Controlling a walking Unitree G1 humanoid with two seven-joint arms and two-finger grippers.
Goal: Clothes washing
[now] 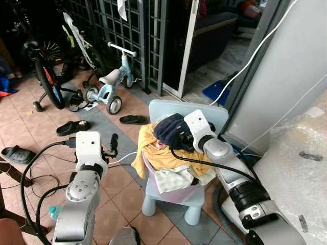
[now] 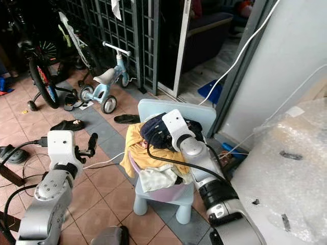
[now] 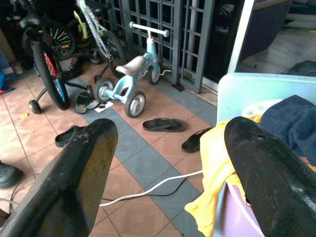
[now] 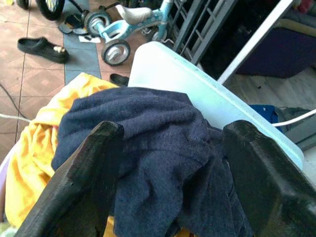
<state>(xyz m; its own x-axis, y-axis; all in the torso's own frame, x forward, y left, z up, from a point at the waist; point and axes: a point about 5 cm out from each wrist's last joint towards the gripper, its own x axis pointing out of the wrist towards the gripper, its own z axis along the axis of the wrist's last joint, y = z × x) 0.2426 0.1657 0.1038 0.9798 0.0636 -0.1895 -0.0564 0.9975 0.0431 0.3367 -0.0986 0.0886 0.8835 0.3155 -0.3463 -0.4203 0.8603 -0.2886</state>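
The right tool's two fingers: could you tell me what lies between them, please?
The dark blue garment atop the laundry pile lies between the open right tool fingers, in the right wrist view.

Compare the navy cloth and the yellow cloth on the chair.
The navy cloth sits bunched on top of the pile; the yellow cloth lies beneath and hangs over the basket's side. The right gripper straddles the navy one, open; nothing touches the yellow. Both rest in the laundry heap.

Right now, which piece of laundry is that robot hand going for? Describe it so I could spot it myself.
Find the pale blue child's chair by the doorway; a tub heaped with clothes sits on its seat. On top of the heap lies the dark navy cloth, with the right gripper open around it. It is the largest dark piece, above the yellow cloth and a white one.
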